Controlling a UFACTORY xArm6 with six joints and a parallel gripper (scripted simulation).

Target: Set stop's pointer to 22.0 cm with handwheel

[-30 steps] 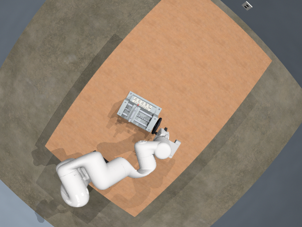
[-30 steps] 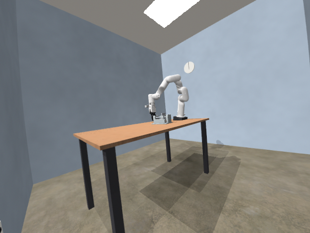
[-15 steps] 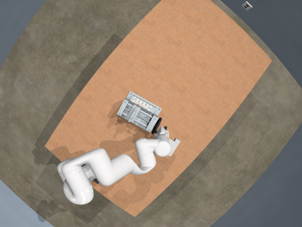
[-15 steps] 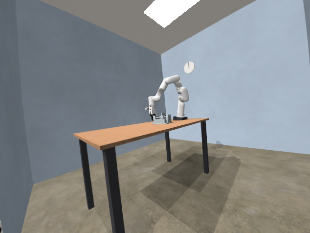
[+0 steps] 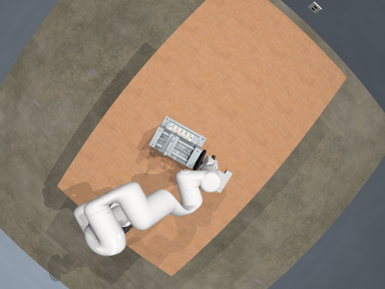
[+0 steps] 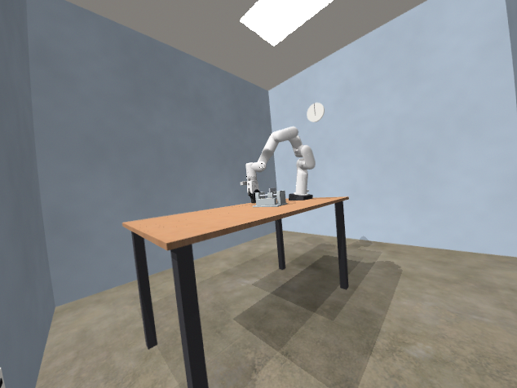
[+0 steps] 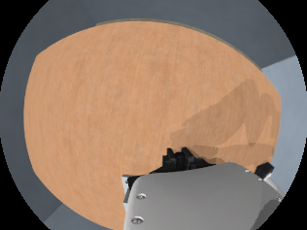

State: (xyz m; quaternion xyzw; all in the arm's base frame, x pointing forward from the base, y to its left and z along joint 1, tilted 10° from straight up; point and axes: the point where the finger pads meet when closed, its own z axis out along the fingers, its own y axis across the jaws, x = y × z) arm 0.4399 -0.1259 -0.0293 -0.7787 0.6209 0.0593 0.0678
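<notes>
A grey stop fixture [image 5: 178,141] [image 6: 269,198] stands on the wooden table [image 5: 236,81] [image 6: 200,223] [image 7: 122,97]. It has a white scale strip [image 5: 181,130] with a small red pointer [image 5: 176,133] along its far side. A black handwheel [image 5: 199,159] sits on its right end. My gripper [image 5: 206,161] [image 6: 252,196] is at the handwheel and is shut on its handle. In the wrist view the grey gripper body [image 7: 200,219] hides the fingers, and only dark parts [image 7: 181,160] show above it.
The white arm [image 5: 146,205] [image 6: 284,143] reaches over the near part of the table from its base [image 6: 300,195]. The table edge [image 5: 332,93] lies far to the right. The scale figures are too small to read.
</notes>
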